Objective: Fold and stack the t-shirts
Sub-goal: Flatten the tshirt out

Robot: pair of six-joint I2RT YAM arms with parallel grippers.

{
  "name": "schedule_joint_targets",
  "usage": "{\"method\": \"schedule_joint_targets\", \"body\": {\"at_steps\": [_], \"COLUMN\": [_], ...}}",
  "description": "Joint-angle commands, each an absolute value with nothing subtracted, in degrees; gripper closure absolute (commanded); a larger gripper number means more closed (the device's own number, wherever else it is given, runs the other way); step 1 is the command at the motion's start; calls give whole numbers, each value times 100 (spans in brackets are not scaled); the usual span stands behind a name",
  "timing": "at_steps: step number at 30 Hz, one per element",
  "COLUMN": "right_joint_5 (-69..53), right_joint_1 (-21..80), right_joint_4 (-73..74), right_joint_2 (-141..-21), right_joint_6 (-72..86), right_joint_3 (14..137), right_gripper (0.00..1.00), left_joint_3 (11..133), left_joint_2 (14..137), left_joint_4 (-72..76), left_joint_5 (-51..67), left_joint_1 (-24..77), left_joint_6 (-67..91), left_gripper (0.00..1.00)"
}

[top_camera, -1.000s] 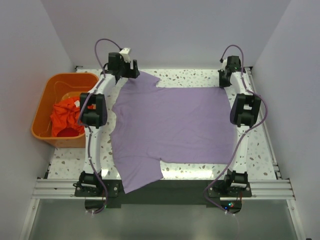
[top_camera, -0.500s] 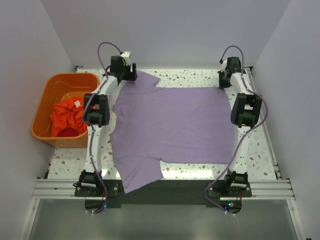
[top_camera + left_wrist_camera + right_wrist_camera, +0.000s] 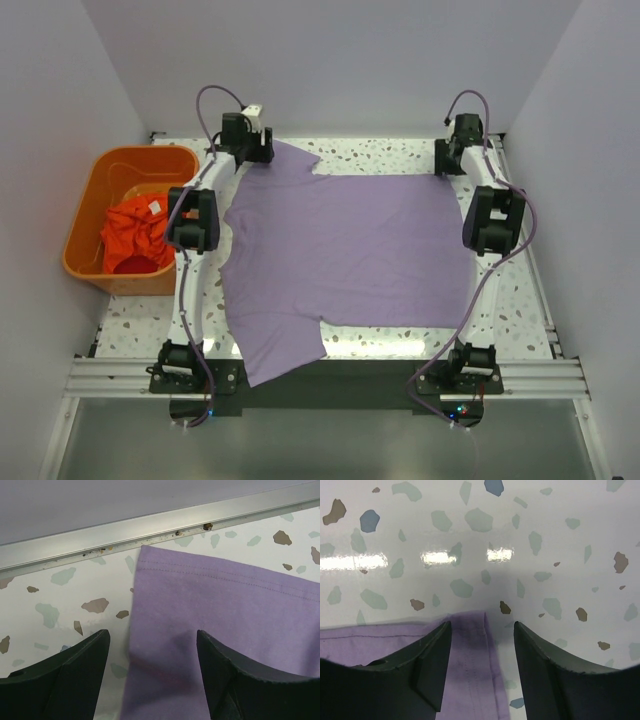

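t-shirts: 2 (lavender t-shirt [image 3: 345, 255], orange-red t-shirt [image 3: 133, 235]) | basket [image 3: 85, 215]: 1 | arms [image 3: 190, 220] [image 3: 492, 220]: 2 | table [image 3: 390, 155]: 1

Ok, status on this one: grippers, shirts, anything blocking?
Left gripper open over far-left corner of purple shirt; right gripper open over far-right corner. Shirt flat, unfolded. Orange shirt in basket. Nothing blocking.

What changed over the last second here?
The left tool shifted slightly nearer over the lavender shirt sleeve; the right tool barely moved. The right one was closed and is now opening; the left stays open. The lavender shirt and the orange shirt in the basket are unchanged.
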State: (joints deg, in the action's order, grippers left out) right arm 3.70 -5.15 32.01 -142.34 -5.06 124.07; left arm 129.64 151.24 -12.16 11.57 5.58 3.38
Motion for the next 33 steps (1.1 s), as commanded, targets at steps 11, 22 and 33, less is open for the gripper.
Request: {"method": "schedule_joint_targets", "body": {"at_steps": [11, 22, 33], "right_joint_5": [492, 439, 44], "right_joint_1": [-501, -492, -492], "right_joint_4": [3920, 4236, 4254], "right_joint_2": [-14616, -14801, -14924], "right_joint_6": [-281, -246, -325], "right_joint_3": [13500, 13395, 13438], "right_gripper": [52, 50, 85], "left_joint_3": [13122, 13131, 13122], "left_joint_2": [15100, 15126, 15152], "left_joint_4": [-1125, -1099, -1125], "left_joint_5": [1239, 1248, 1204], "left_joint_1": [527, 527, 510], "left_joint_6": [290, 299, 246], "left_gripper": [25, 25, 25]}}
